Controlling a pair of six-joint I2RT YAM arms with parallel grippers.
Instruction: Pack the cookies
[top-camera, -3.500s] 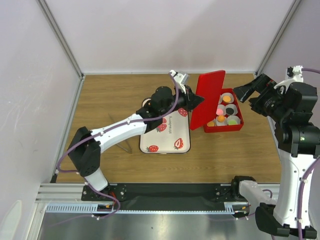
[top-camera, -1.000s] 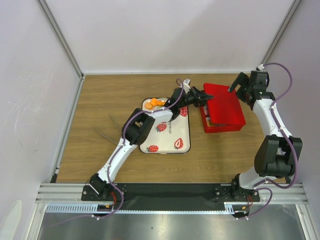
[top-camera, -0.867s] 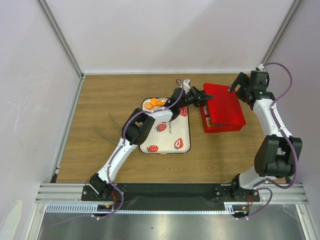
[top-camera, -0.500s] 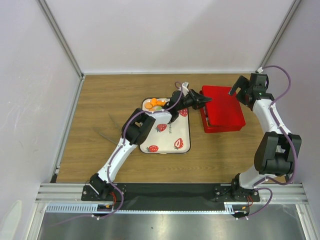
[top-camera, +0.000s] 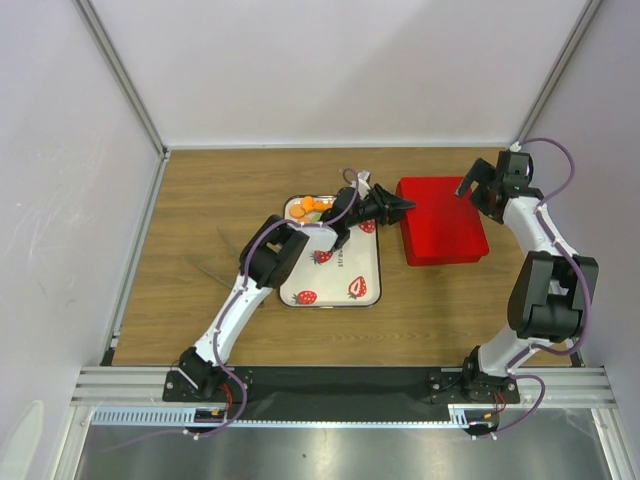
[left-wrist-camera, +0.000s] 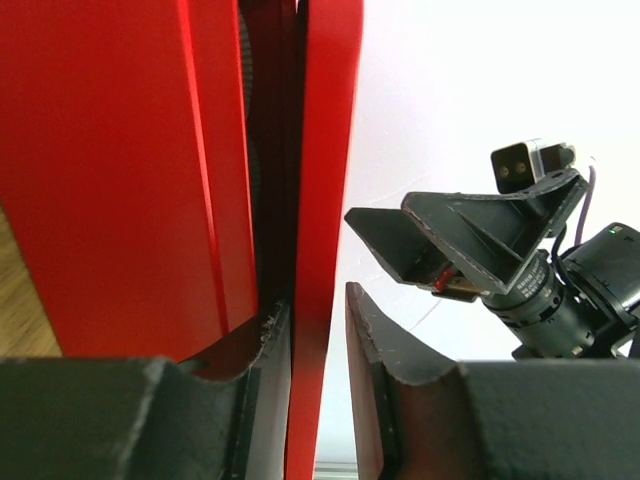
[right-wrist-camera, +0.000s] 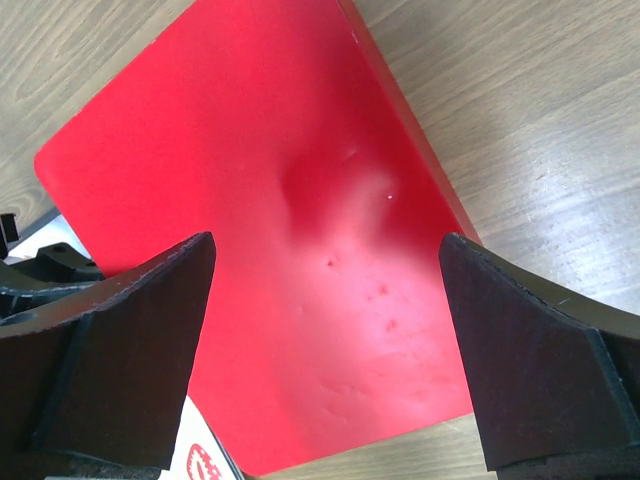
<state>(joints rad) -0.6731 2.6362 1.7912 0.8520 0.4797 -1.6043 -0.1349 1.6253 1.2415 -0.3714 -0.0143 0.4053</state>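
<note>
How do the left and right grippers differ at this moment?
The left gripper is only narrowly open; the right gripper gapes wide. The left gripper has the edge of the red lid between its fingers; the right gripper hangs over the lid, holding nothing. Both are at the box.

1. left arm (top-camera: 232, 310): white shell links, black joint housings.
2. right arm (top-camera: 548, 240): same white-and-black build, with a green light on one black housing.
3. purple cables (top-camera: 548, 141): one looped along each arm.
4. bases (top-camera: 200, 378): black blocks.
5. left gripper (top-camera: 402, 206): black, with tapered fingers (left-wrist-camera: 400, 360) that have rough, chipped edges.
6. right gripper (top-camera: 476, 182): black, with broad wedge fingers, a ribbed round motor and a small grey camera (left-wrist-camera: 528, 163) on top.
</note>
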